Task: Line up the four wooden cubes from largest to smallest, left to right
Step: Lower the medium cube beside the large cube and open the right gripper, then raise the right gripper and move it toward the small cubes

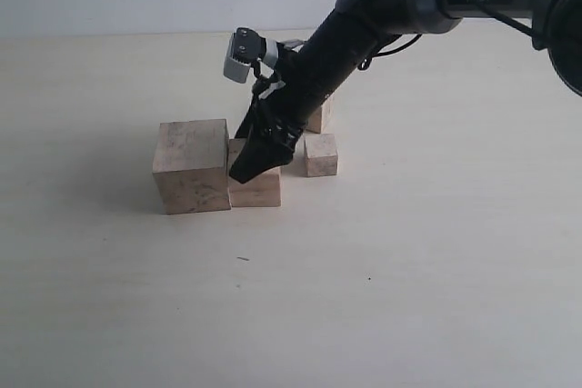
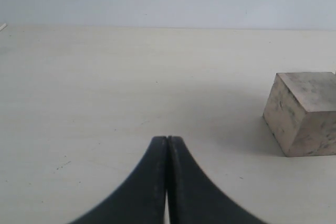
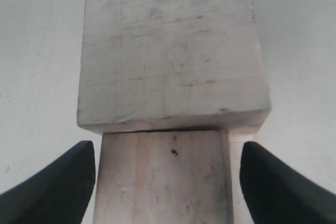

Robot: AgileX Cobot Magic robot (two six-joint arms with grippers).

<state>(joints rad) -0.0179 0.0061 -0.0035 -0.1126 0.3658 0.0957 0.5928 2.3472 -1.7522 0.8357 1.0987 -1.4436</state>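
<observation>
The largest cube (image 1: 191, 165) stands at the left, and the second-largest cube (image 1: 258, 190) touches its right side. A small cube (image 1: 321, 154) sits to the right. Another small cube (image 1: 318, 119) lies behind it, half hidden by the right arm. My right gripper (image 1: 251, 166) is down over the second-largest cube (image 3: 163, 182). It is open, with a finger (image 3: 52, 184) on each side and a slight gap to the wood. The largest cube (image 3: 170, 51) lies just beyond. My left gripper (image 2: 167, 140) is shut and empty, off to the side, with one cube (image 2: 304, 114) ahead of it.
The pale tabletop (image 1: 409, 270) stretches bare in front of and to the right of the cubes. The right arm (image 1: 364, 15) reaches in from the upper right over the two small cubes. A light wall runs behind the table.
</observation>
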